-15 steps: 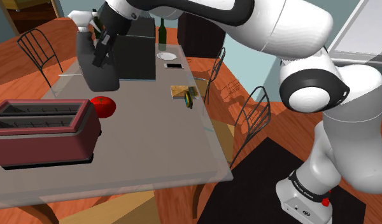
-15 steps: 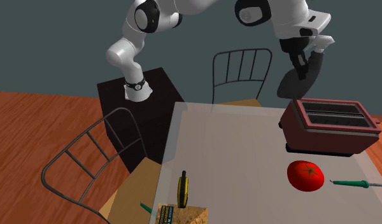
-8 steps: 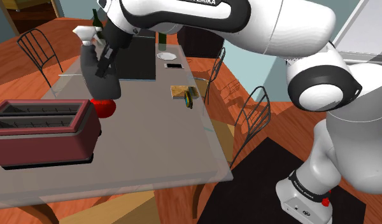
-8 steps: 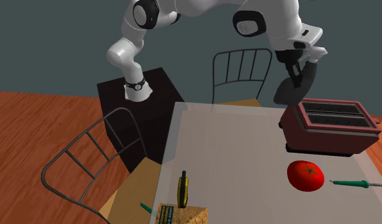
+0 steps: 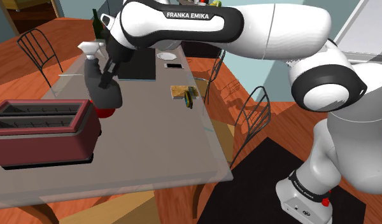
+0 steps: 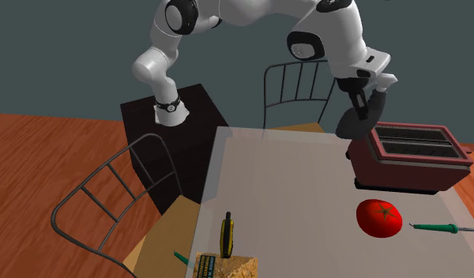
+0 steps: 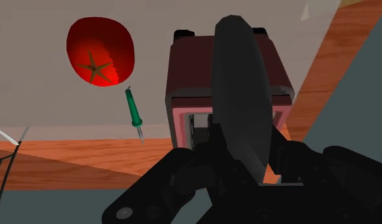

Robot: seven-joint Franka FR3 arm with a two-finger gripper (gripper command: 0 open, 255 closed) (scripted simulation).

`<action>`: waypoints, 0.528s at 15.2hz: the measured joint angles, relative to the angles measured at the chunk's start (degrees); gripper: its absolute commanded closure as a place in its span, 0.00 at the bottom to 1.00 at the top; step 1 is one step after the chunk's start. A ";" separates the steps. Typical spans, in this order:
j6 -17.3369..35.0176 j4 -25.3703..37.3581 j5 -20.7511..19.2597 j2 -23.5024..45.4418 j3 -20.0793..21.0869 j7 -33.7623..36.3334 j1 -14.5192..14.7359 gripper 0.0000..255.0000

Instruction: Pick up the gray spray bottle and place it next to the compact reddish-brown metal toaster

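Since a second ago we have seen the arm (image 5: pixel 247 32) swing the spray bottle (image 5: pixel 102 88) down and away from the black box (image 5: pixel 137 62) towards the toaster (image 5: pixel 43 130). In the shoulder view the bottle now covers most of the tomato (image 5: pixel 106 112), which lay in plain sight earlier. In the second exterior view it has dropped and drifted to that view's left, and it now hangs tilted just beside the toaster's end.

We see the gripper (image 5: pixel 109 67) clamped on the dark grey bottle just below its white spray head, one black finger on each side. The bottle is carried off the table (image 6: pixel 291 197). Along the wrist view its rounded body runs out from between the fingers and lies across the reddish-brown toaster's top and slots.

On the pale table past the toaster lie the red tomato and a green screwdriver (image 6: pixel 437 228), close together and apart from the toaster. A wire chair (image 6: pixel 299 83) stands behind the table's far edge.
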 measured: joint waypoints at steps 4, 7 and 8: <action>2.88 -3.22 0.58 -0.20 0.30 -1.11 0.37 1.00; 4.89 -5.08 1.19 0.07 0.61 -2.09 0.36 1.00; 5.49 -5.44 1.40 0.33 0.74 -2.37 0.34 1.00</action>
